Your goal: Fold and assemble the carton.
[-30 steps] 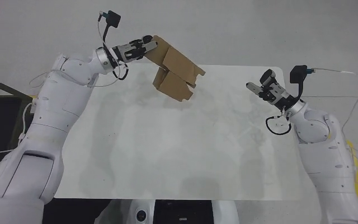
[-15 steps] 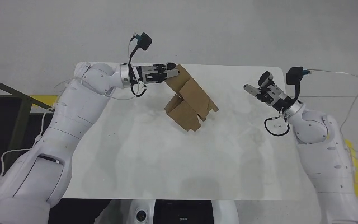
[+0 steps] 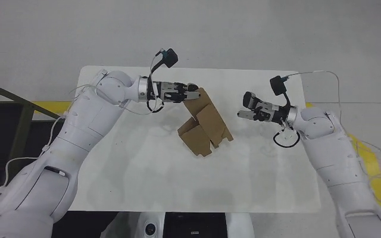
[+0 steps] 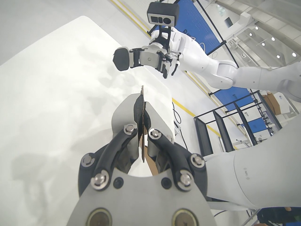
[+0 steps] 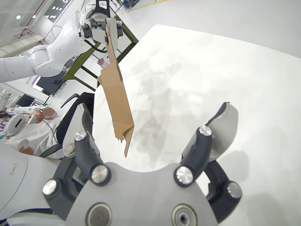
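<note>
Carton hanging in mid-air, being offered for a second grip.
The left gripper (image 3: 191,89) is clamping the flattened carton (image 3: 205,124) by its top edge, dangling it above the table (image 3: 137,172), probably giving the right gripper (image 3: 243,107), wide open and empty nearby, free access.

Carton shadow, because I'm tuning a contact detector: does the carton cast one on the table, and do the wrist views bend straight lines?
Top view: only a faint shadow by the carton on the table. Right wrist view: a soft grey shadow on the table beside the hanging carton. Both wrist views: wide-angle bending, the table's edges curve.
</note>
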